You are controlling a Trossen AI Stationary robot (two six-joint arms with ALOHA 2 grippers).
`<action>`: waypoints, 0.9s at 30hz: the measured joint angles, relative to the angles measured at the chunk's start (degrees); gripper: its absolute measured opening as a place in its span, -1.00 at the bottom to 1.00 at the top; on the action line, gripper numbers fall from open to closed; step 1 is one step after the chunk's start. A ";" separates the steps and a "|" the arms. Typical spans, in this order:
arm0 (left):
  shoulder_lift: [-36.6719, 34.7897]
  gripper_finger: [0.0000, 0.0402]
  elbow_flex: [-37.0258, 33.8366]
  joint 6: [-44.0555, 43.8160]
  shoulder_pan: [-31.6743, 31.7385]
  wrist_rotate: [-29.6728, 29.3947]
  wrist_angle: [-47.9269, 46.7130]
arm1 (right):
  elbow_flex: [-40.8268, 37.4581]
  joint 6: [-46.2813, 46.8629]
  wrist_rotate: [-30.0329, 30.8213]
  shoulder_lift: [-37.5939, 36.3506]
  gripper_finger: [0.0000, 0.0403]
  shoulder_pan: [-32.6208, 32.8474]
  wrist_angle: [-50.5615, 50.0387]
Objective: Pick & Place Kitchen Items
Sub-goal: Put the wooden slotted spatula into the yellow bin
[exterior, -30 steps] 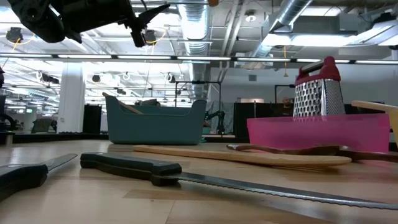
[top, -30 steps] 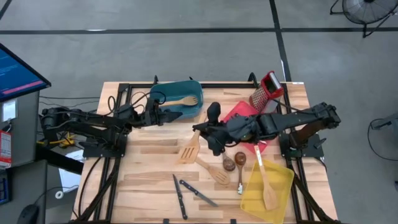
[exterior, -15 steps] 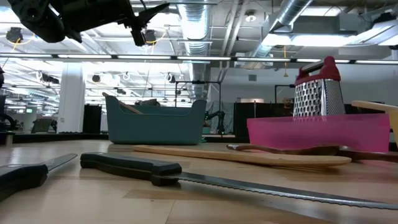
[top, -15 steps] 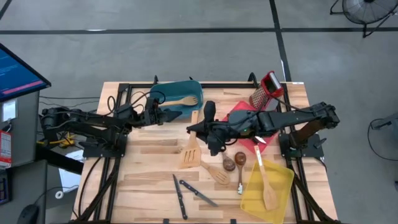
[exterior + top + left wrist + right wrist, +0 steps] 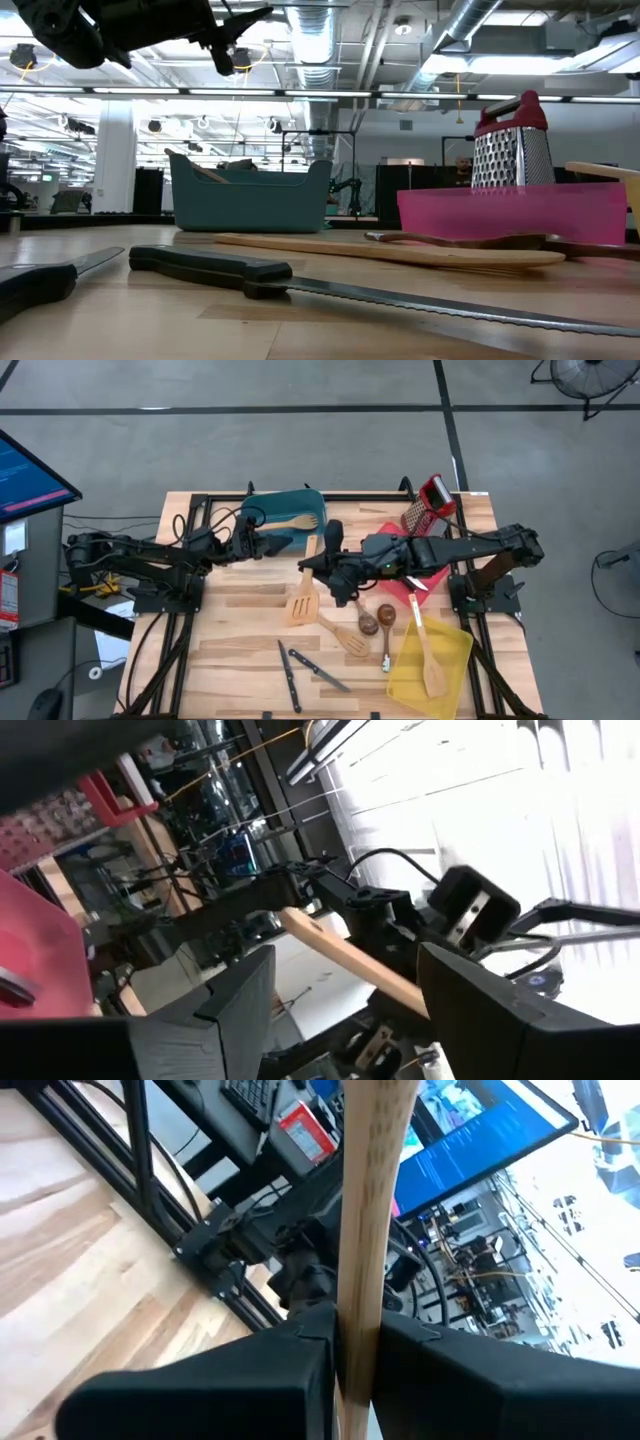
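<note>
Wooden slotted turner (image 5: 303,600) is clamped in our right gripper (image 5: 318,567); left gripper (image 5: 262,543) hangs released. Two utensils seem binned, roughly five remain on the tabletop (image 5: 235,640)

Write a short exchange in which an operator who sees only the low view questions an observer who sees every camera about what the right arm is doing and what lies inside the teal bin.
Operator: I can't find the right arm from down here. Is it holding anything?
Observer: Yes. The right gripper is over the middle of the table, its fingers shut on the handle of a pale slotted turner.
Operator: I see only the teal bin's side wall. Is anything in it?
Observer: One wooden fork lies inside the teal bin, and the left gripper is at the bin's near edge with its fingers open.
</note>
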 joint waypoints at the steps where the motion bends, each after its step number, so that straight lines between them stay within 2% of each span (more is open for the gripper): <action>1: 0.00 0.13 0.06 -0.30 -0.28 -0.03 0.02 | 0.00 0.06 0.00 0.00 -0.84 -0.03 -0.01; 9: 0.53 0.13 0.86 -2.48 -3.18 -2.51 -0.09 | 0.00 0.56 -0.06 0.00 -0.84 -0.35 0.01; 16: 4.61 0.13 6.28 -2.50 -6.13 -2.41 0.06 | 0.00 0.31 -0.24 0.00 -0.84 -0.48 -0.78; 27: 9.71 0.13 7.82 -7.74 -4.52 -3.45 0.03 | 0.00 -0.59 1.88 0.00 -0.84 -0.38 -5.60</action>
